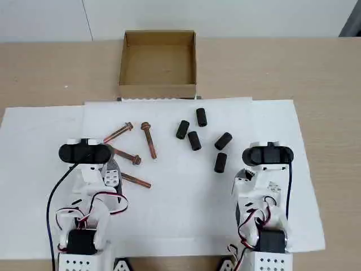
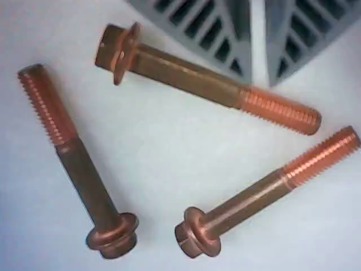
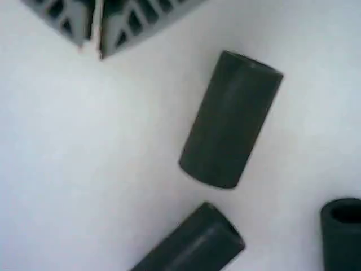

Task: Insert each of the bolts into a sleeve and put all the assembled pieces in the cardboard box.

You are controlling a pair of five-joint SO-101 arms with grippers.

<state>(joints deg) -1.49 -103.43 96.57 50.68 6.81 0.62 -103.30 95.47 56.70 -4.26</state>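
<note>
Several copper bolts lie loose on the white paper, among them one (image 1: pixel 149 140) near the middle and one (image 1: pixel 135 180) beside my left arm (image 1: pixel 84 152). In the left wrist view three bolts (image 2: pixel 206 84) (image 2: pixel 76 164) (image 2: pixel 265 192) lie just past my left gripper (image 2: pixel 258 79), which is shut and empty; the nearest bolt lies at its tips. Several black sleeves (image 1: pixel 194 140) lie right of the bolts. My right gripper (image 3: pixel 93 51) is shut and empty, hanging a little short of one sleeve (image 3: pixel 231 127), with two more sleeves (image 3: pixel 194 243) (image 3: pixel 341 234) beyond. The cardboard box (image 1: pixel 159 84) stands open at the back.
White paper (image 1: pixel 186 209) covers the wooden table between the arms and up to the box. My right arm (image 1: pixel 268 155) stands just right of the nearest sleeve (image 1: pixel 220 162).
</note>
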